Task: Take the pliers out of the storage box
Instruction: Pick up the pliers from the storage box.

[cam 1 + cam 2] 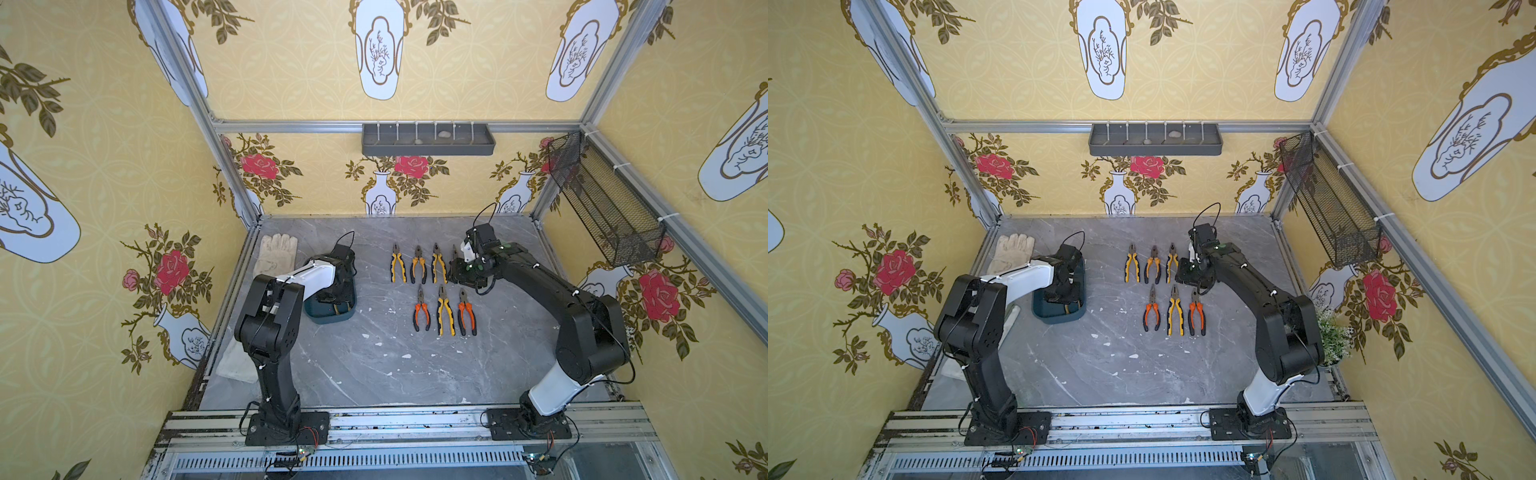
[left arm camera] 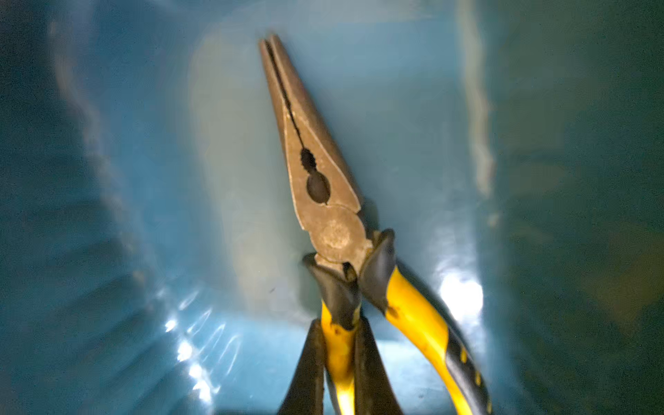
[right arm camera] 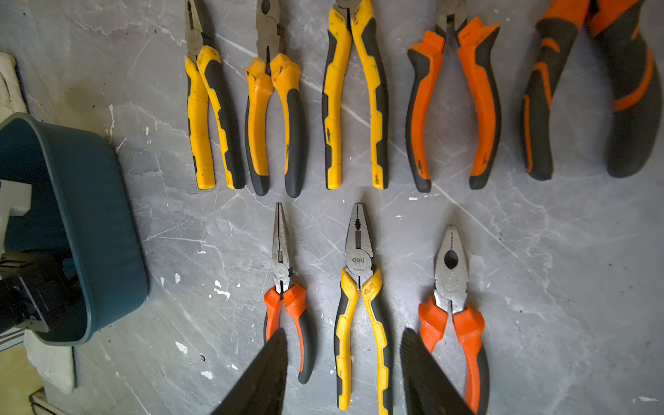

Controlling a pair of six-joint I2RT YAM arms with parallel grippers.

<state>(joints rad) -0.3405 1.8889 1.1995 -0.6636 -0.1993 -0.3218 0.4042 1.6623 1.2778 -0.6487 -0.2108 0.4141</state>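
The teal storage box (image 1: 332,318) (image 1: 1059,319) stands left of centre on the table. My left gripper (image 2: 339,359) reaches down inside it and is shut on one yellow handle of the yellow-and-black needle-nose pliers (image 2: 316,161), which lie on the box's blue floor. Several other pliers (image 1: 444,311) (image 3: 359,251) lie on the grey table in two rows, right of the box. My right gripper (image 3: 343,336) hovers open over those rows, nothing between its fingers (image 3: 273,359). In a top view it sits at the right end of the back row (image 1: 459,270).
A pale work glove (image 1: 276,251) lies behind the box, and a white cloth (image 1: 237,361) lies at the table's left edge. A grey divided tray (image 1: 428,139) hangs on the back wall, a black mesh basket (image 1: 602,203) on the right wall. A small plant (image 1: 1333,336) stands behind the right arm.
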